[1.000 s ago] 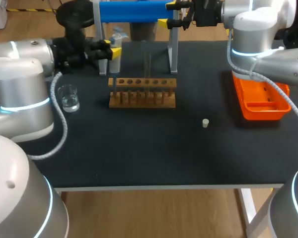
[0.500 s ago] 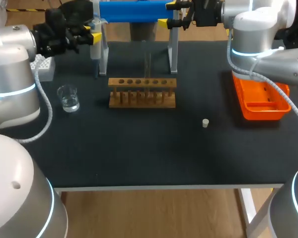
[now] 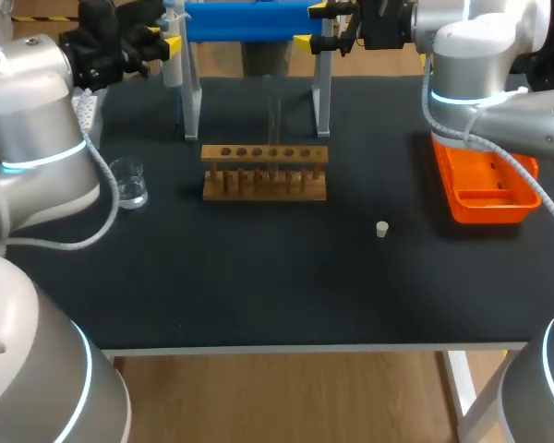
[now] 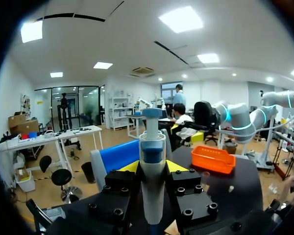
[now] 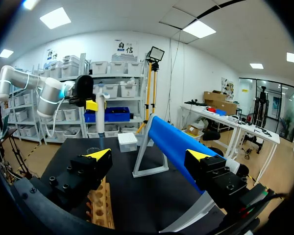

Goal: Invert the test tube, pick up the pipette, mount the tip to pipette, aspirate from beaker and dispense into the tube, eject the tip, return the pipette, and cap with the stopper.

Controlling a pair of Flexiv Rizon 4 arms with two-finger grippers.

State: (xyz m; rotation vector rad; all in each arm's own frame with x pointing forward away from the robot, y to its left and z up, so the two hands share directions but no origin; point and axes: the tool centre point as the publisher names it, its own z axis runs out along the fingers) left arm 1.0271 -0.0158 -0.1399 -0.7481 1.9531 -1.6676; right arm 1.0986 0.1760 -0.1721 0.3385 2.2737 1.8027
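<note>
From above, the left gripper (image 3: pixel 171 42) holds the pipette (image 3: pixel 174 66) upright over the worktop's (image 3: pixel 258 277) far left corner; its wrist shows both fingers clamped on the pipette's body; the right gripper (image 5: pixel 149 154) hangs released, its fingers wide apart, by the blue stand (image 5: pixel 174 142).

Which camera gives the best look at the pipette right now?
The left wrist view: the pipette shows large and close, clamped upright in the left gripper. The head and right wrist views show it only small and distant.
</note>
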